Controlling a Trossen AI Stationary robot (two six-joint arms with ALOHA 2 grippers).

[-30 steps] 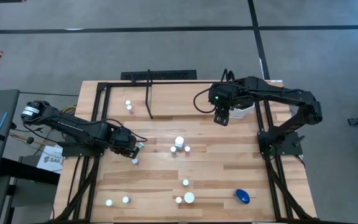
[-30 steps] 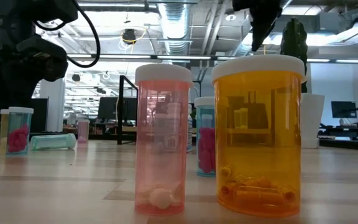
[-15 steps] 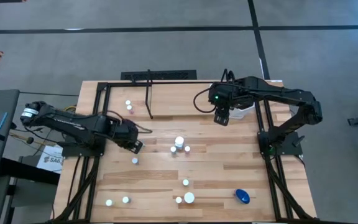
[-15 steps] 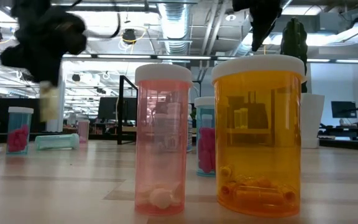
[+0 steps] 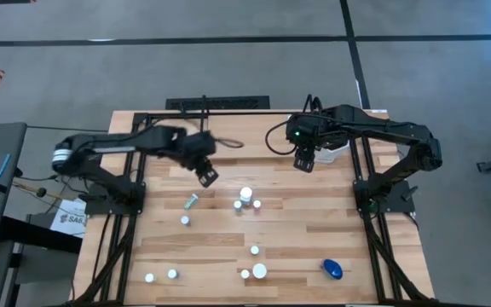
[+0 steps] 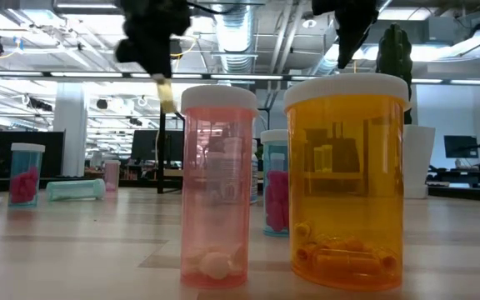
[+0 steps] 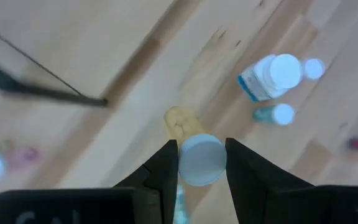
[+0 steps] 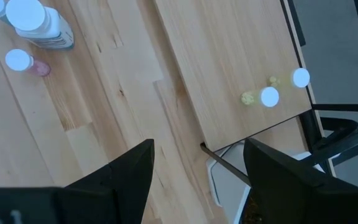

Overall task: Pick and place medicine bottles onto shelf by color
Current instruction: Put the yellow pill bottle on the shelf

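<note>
My left gripper [image 5: 207, 176] hangs high over the table, just in front of the shelf's left end, shut on a pale yellow bottle with a white cap [image 7: 199, 159]. The bottle also shows below the fingers in the low view [image 6: 166, 92]. My right gripper [image 5: 303, 162] waits open and empty at the far right. A teal bottle [image 5: 192, 201] lies on its side on the table below my left gripper. A large white bottle [image 5: 245, 195] stands mid-table with two small ones beside it. Two bottles [image 8: 269, 96] stand on the shelf board. My left gripper pinches the yellow bottle at its white cap end [image 7: 185, 163], one finger on each side. The fingers come from above, pointing down. The bottle hangs below them, cap up and slightly tilted, lifted clear of the table.
A pink bottle [image 6: 217, 183] and an orange bottle [image 6: 347, 179] stand near the table's front edge, with a blue bottle [image 5: 332, 269] behind them. Two small bottles [image 5: 149, 277] stand at the near left. A white pot [image 6: 417, 158] stands at the far right.
My left gripper has risen from low over the table's left part, carrying the yellow bottle, and swung toward the far edge and the right, to the front of the shelf. The bottle is now lifted high and clear. The lying teal bottle is uncovered in the high view.
</note>
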